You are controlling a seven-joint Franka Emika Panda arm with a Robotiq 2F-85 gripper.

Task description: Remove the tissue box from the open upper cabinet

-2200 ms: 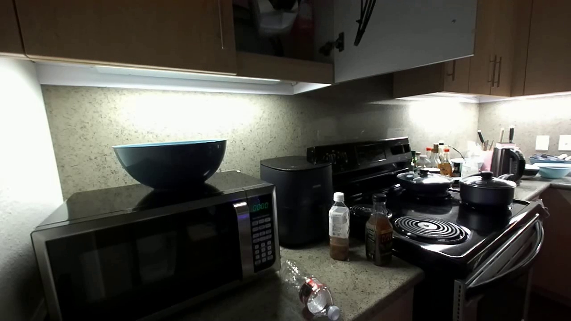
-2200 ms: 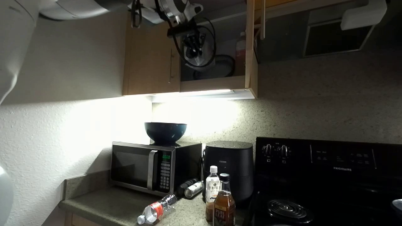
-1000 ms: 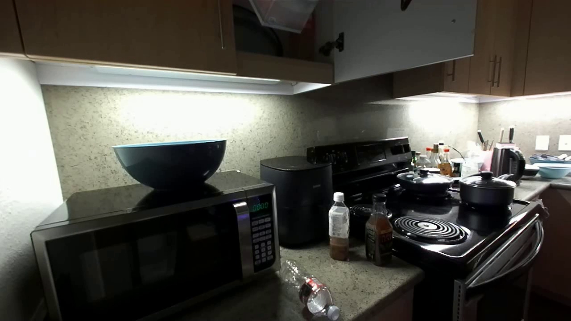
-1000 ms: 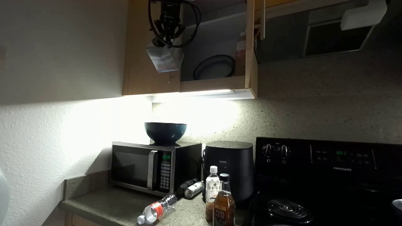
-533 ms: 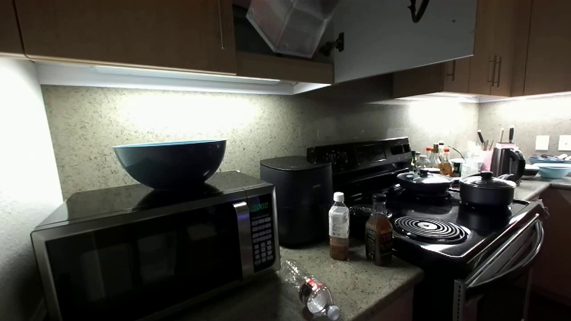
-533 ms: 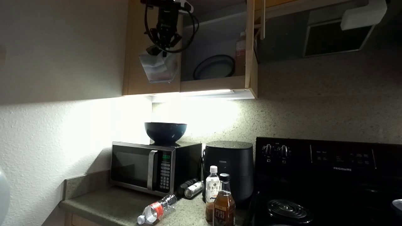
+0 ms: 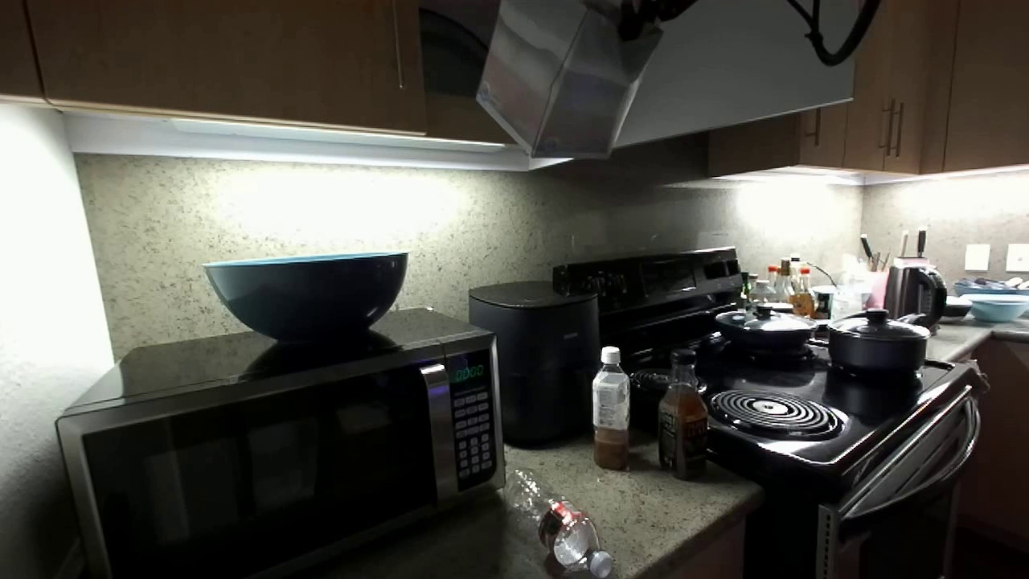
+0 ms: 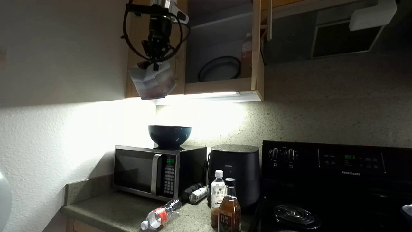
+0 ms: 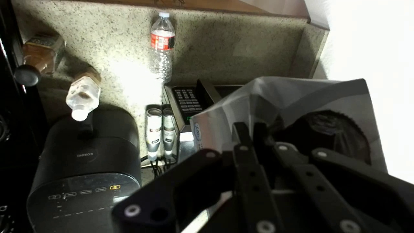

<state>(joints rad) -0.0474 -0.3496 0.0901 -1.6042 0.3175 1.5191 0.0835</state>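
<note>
The tissue box (image 7: 559,88) is pale white-grey with faint print and hangs tilted in the air, outside the open upper cabinet (image 8: 219,86). It shows in both exterior views (image 8: 153,82), in front of the cabinet's closed left door in the latter. In the wrist view the box (image 9: 310,92) shows a dark oval opening. My gripper (image 9: 250,129) is shut on a wall of the box beside that opening, one finger on each side. The gripper also shows above the box in an exterior view (image 8: 151,64). The cabinet also appears behind the box (image 7: 462,117).
The open cabinet door (image 7: 739,64) juts out beside the box. Below stand the microwave (image 8: 138,170) with a dark bowl (image 8: 170,136) on it, a black appliance (image 8: 234,177) and two upright bottles (image 8: 218,190) (image 8: 229,209). A clear bottle (image 8: 161,215) lies on the counter.
My gripper has drawn the tissue box out of the cabinet opening, toward the left wall and downward in one exterior view, keeping hold of it. The counter things have not moved.
</note>
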